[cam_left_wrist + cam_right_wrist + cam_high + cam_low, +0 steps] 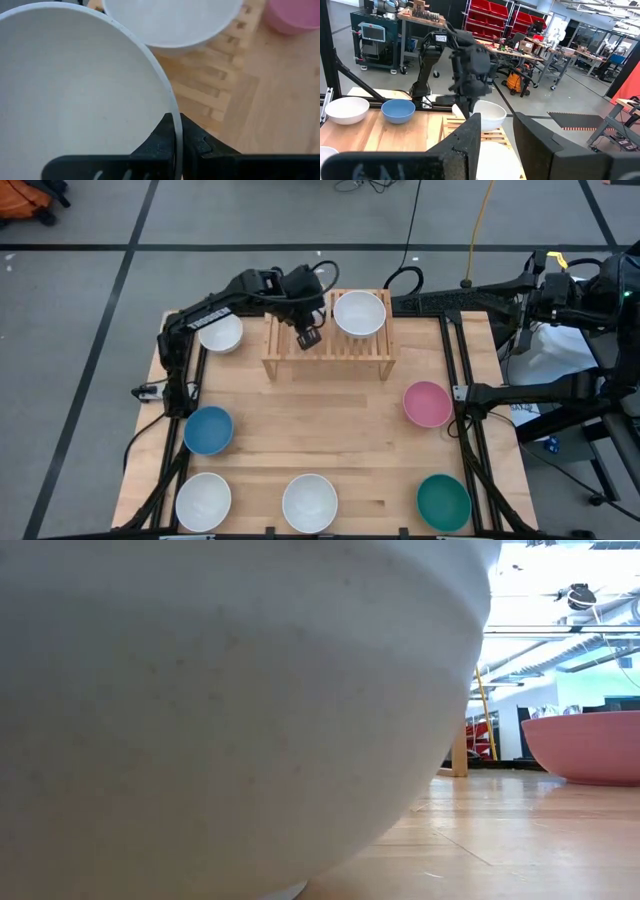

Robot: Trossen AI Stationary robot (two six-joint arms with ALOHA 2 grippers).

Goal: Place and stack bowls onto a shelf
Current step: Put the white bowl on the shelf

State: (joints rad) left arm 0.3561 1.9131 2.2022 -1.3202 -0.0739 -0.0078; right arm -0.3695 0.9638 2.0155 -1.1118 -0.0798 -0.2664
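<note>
My left gripper (308,337) hangs over the left half of the light-wood shelf (375,352), shut on a white bowl (75,90), which also shows in the right wrist view (490,114). Another white bowl (359,313) stands by its base on the shelf's right half. On the table rest a white bowl (220,332) at the far left, a blue bowl (208,430), two white bowls (203,500) (309,502) near the front edge, a pink bowl (427,403) and a dark green bowl (443,500). My right gripper (495,135) waits open beyond the table's far right corner. My left gripper pinches the white bowl's rim (175,120), one finger inside the bowl and one outside. The fingers slant down onto it from above. The bowl is lifted clear above the shelf's slats, mouth up.
The white bowl at the middle of the front edge fills most of the low view (200,710), with the pink bowl (590,745) to its right. Bare tabletop (320,420) lies between the shelf and the front bowls. Black frame rails (462,380) run along both table sides.
</note>
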